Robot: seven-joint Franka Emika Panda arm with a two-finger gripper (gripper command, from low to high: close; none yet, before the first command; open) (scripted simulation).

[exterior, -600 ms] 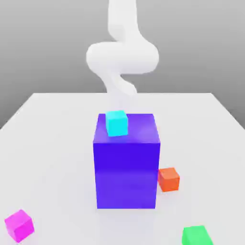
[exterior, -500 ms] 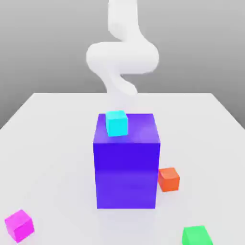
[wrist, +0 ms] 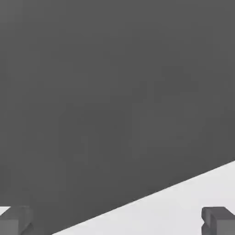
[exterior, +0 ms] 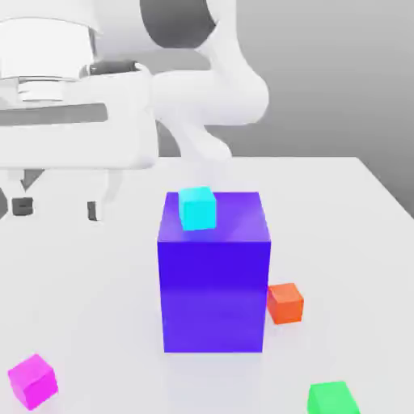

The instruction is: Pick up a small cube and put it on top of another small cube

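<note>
The small cube (exterior: 32, 380), bright magenta, lies on the white table (exterior: 97, 283) near the front corner at the exterior view's left. My gripper (exterior: 58, 208) hangs high above the table at the exterior view's upper left, well above and behind the magenta cube. It is open, with nothing between its dark fingertips (exterior: 95, 211). In the hand view the gripper (wrist: 117, 220) shows two widely parted fingertips (wrist: 218, 219) over the table's edge (wrist: 183, 206) and a dark grey background.
A tall blue-purple block (exterior: 214, 279) stands mid-table with a cyan cube (exterior: 197, 208) on its top. An orange cube (exterior: 285, 302) sits beside the block on the exterior view's right. A green cube (exterior: 332, 398) lies at the front right.
The hand has come into the exterior view at the upper left, close to the camera; before, only the arm at the back showed. None of the cubes has moved.
</note>
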